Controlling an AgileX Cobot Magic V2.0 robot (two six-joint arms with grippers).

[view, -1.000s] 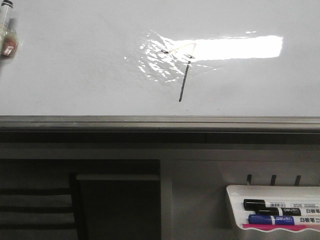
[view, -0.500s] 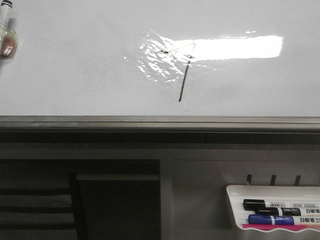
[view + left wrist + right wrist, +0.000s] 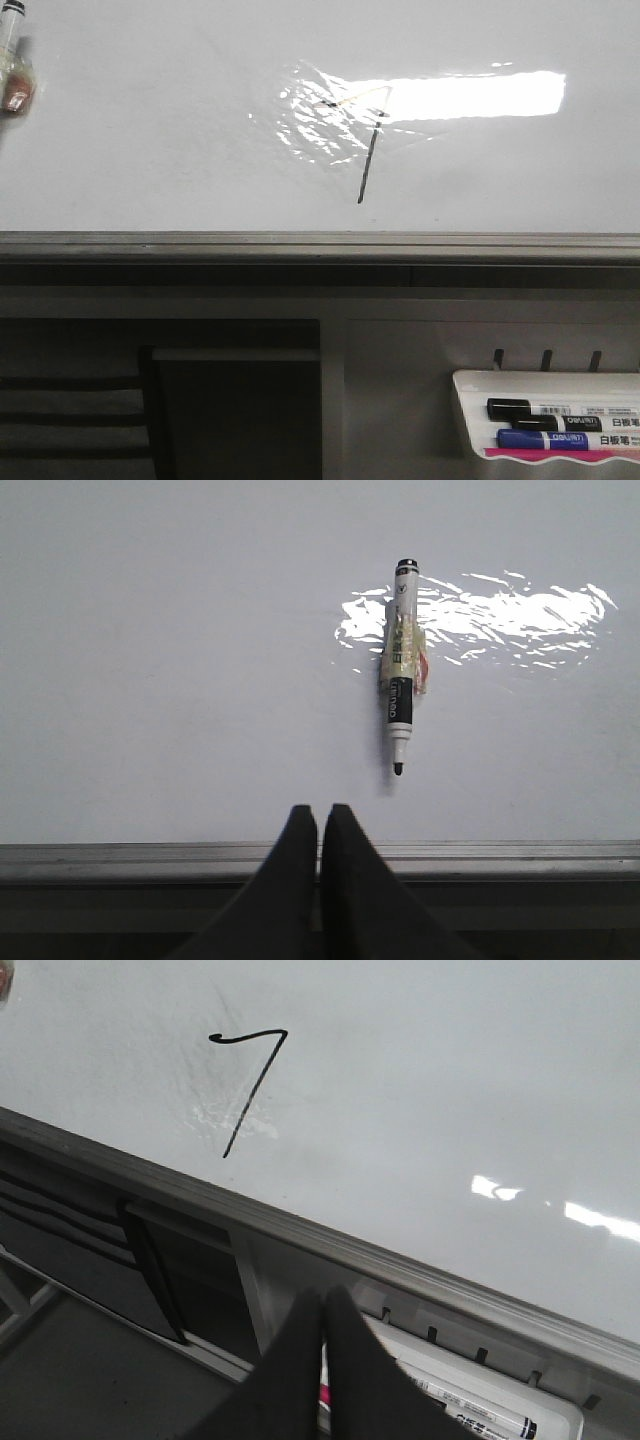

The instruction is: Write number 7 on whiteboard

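Observation:
The number 7 (image 3: 366, 160) is drawn in thin dark marker on the whiteboard (image 3: 150, 150), partly across a wrinkled shiny patch; it also shows in the right wrist view (image 3: 245, 1085). A taped marker (image 3: 401, 670) sticks on the whiteboard (image 3: 150, 650) with its tip uncapped, seen also at the far left in the front view (image 3: 13, 60). My left gripper (image 3: 320, 815) is shut and empty, held just below the marker by the board's grey rail. My right gripper (image 3: 324, 1298) is shut and empty, low in front of the marker tray. Neither gripper shows in the front view.
A small white marker tray (image 3: 545, 385) hangs below the board's rail (image 3: 320, 245) at the right, holding a black marker (image 3: 545, 408) and a blue marker (image 3: 550, 439). It also shows in the right wrist view (image 3: 500, 1385). Dark shelving (image 3: 150, 400) lies below left.

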